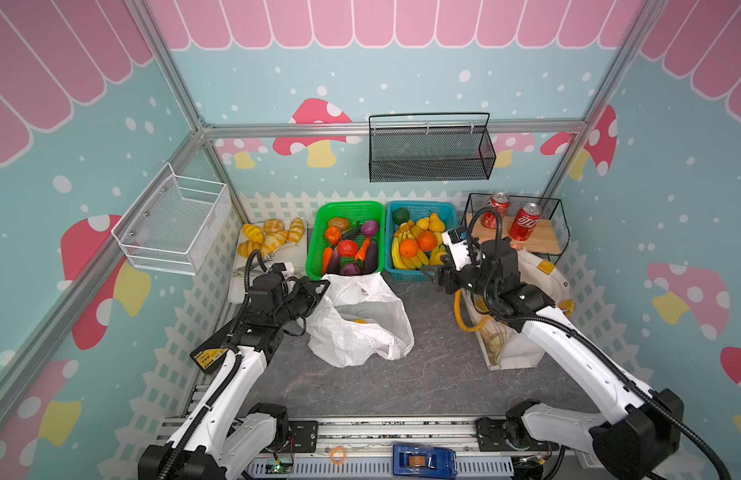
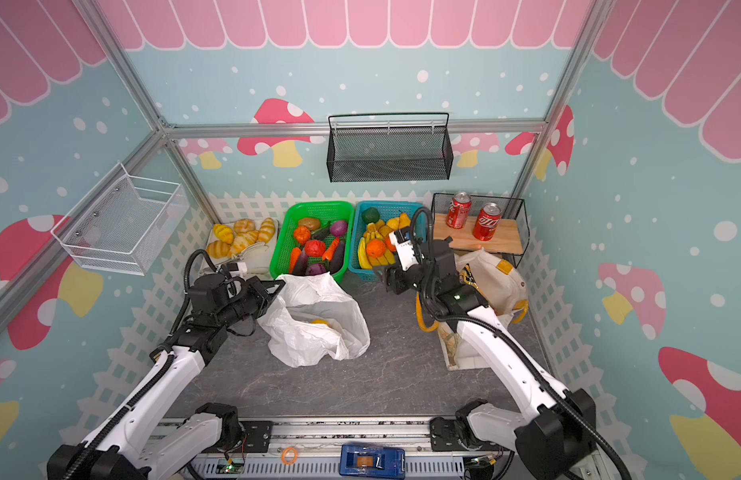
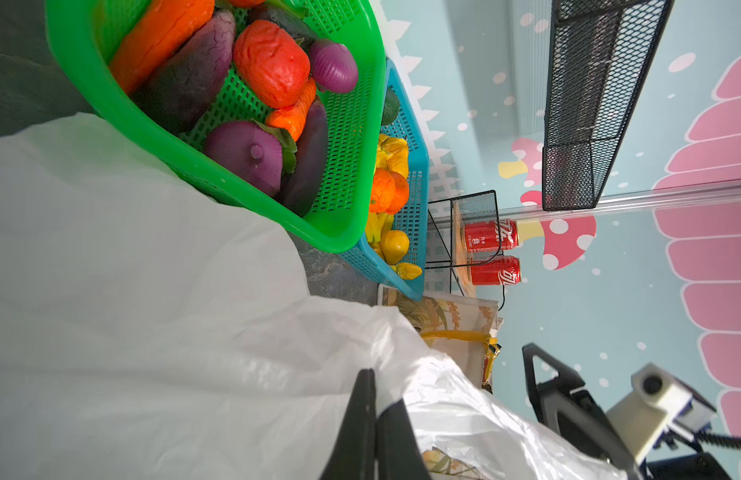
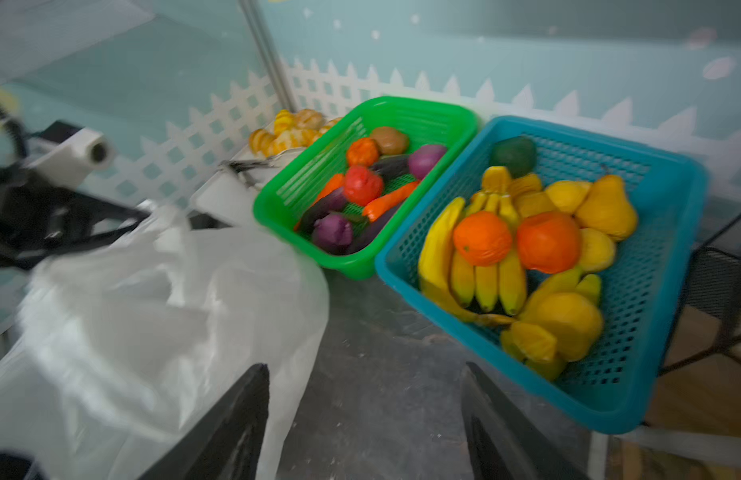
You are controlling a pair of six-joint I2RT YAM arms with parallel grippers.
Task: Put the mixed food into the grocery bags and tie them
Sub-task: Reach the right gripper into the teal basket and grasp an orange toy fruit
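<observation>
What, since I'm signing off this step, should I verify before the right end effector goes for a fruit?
1. Left end effector shut on the white plastic bag at its rim: ok.
2. Bag mouth open, a yellow item showing inside: ok.
3. Right end effector open and empty: ok.
4. Orange lying uncovered on top in the blue basket: ok.
5. Cloth tote mouth open: ok.
6. White plastic bag tied: not ok, it gapes open.
</observation>
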